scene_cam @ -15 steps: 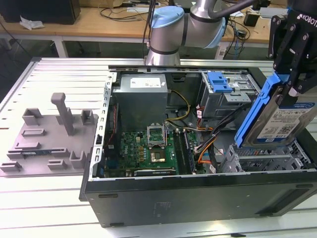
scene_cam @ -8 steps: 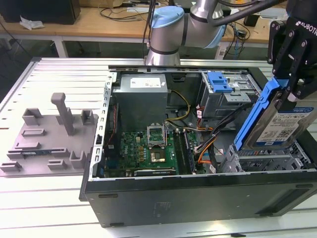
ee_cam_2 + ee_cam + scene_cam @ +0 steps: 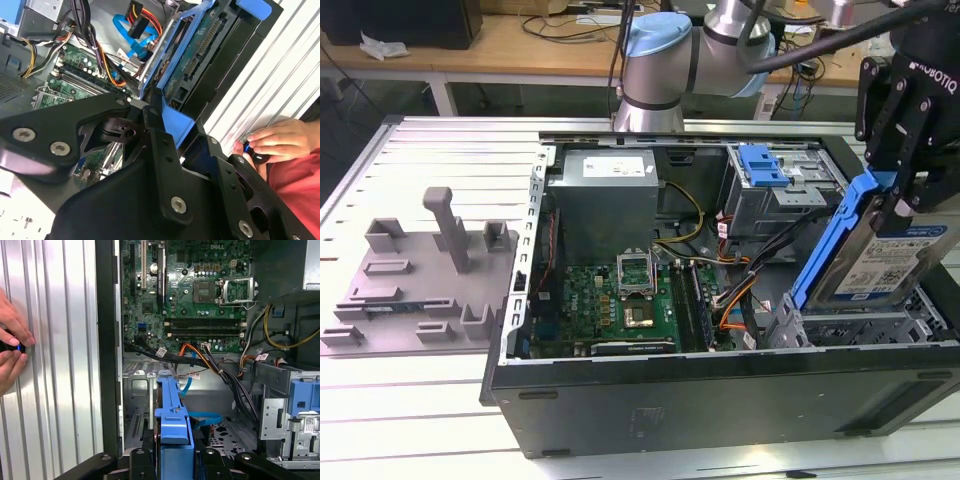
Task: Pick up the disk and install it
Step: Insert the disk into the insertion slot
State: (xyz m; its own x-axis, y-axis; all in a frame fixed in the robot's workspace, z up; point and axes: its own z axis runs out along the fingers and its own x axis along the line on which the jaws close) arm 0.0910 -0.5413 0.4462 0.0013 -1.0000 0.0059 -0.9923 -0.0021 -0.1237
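disk (image 3: pixel 892 262) is hanging tilted over the computer case (image 3: pixel 720 400), with its silver face and white-and-blue label turned outward and its blue bracket (image 3: pixel 830 245) running along the raised edge. the gripper (image 3: pixel 903 200) is clamping it: the black jaws are closed on the disk's upper end, one on each side of the bracket. the lower end of the disk is dipping into the metal drive cage (image 3: pixel 865 325) at the corner of the case on the exterior view's right; i cannot tell whether it is touching the cage floor. inside the case, the green motherboard (image 3: pixel 620 300) is lying in the middle, the grey power supply (image 3: pixel 605 190) is sitting against the far wall, and bundled cables (image 3: pixel 740 280) are running between the motherboard and the cage. a blue latch piece (image 3: pixel 763 165) is resting on the bay at the far side of the case. outside the case, on the exterior view's left, a grey moulded fixture (image 3: pixel 420 285) is lying on the slatted metal table (image 3: pixel 450 160). in the first wrist view, a person's hands (image 3: pixel 11 322) are resting on the table near the case wall, pinching a small dark object (image 3: pixel 14 347).
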